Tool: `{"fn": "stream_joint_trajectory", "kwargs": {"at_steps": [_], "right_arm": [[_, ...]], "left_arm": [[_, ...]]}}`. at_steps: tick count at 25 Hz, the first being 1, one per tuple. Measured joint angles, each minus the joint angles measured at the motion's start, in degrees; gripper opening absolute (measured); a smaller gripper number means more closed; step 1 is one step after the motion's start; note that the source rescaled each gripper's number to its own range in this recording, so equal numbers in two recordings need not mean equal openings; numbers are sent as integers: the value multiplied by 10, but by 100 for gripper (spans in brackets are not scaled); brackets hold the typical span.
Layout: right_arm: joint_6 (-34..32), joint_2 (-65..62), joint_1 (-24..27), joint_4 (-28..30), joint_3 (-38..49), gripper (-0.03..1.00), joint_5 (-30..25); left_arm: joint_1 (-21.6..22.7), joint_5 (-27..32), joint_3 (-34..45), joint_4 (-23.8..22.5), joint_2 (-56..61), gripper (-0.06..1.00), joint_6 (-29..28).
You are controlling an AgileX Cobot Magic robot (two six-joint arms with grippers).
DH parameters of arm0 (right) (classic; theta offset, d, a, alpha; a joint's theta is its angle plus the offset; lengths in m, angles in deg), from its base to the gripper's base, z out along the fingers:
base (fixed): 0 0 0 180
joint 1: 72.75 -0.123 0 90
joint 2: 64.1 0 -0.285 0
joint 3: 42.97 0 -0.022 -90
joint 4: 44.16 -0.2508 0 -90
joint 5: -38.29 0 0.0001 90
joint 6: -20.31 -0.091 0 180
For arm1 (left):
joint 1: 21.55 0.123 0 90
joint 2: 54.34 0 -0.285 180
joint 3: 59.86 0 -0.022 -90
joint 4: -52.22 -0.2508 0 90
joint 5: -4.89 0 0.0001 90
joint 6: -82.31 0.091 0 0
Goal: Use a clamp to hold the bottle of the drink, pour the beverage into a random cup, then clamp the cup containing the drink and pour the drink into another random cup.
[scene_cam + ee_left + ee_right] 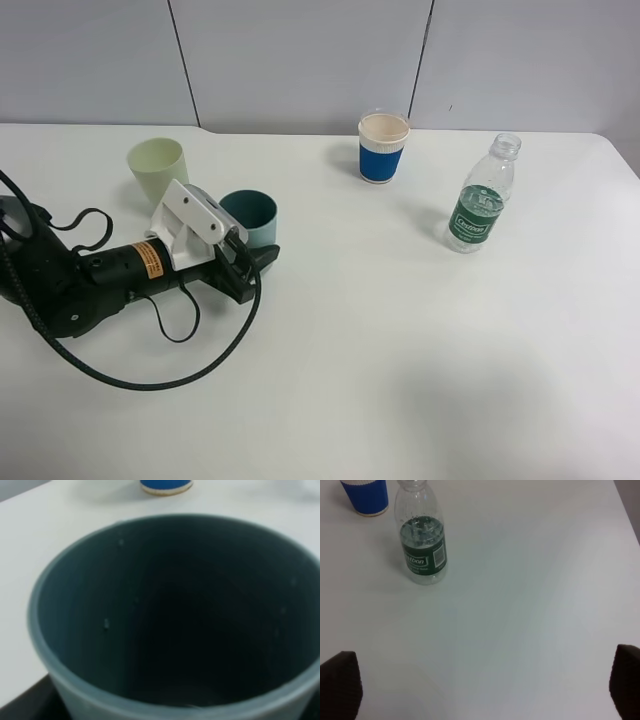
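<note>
The bottle of the drink (482,195), clear with a green label and no cap, stands upright at the right with clear water in it. In the right wrist view the bottle (422,545) is well ahead of my open right gripper (482,685), whose fingertips (340,682) show only at the picture's edges. The teal cup (250,215) stands upright at the left, and its dark inside (150,620) fills the left wrist view. My left gripper (262,258) lies low on the table, closed around the teal cup. The pale yellow-green cup (157,165) stands behind it.
A white paper cup with a blue band (384,148) stands at the back middle, near the bottle. The left arm's black cable (170,350) loops over the white table (400,360) in front of it. The right arm does not show in the high view.
</note>
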Motion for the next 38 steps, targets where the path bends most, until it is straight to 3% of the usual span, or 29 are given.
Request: {"fn": "stream_joint_trajectory", "kwargs": {"at_steps": [10,11,13,14,15,17,26,33,38], "right_arm": [[0,0,0,0,0,99,0],[0,0,0,0,0,99,0],[0,0,0,0,0,99,0],[0,0,0,0,0,99,0],[0,0,0,0,0,99,0],[0,0,0,0,0,99,0],[0,0,0,0,0,99,0],[0,0,0,0,0,99,0],[0,0,0,0,0,99,0]], "left_arm": [[0,0,0,0,0,4,0],[0,0,0,0,0,11,0],[0,0,0,0,0,62,0],[0,0,0,0,0,77,0],[0,0,0,0,0,87,0],[0,0,3,0,2,95,0],[0,0,90,3,118,98,0],[0,1,176,56,246,98,-2],[0,67,176,71,330,98,-2]]}}
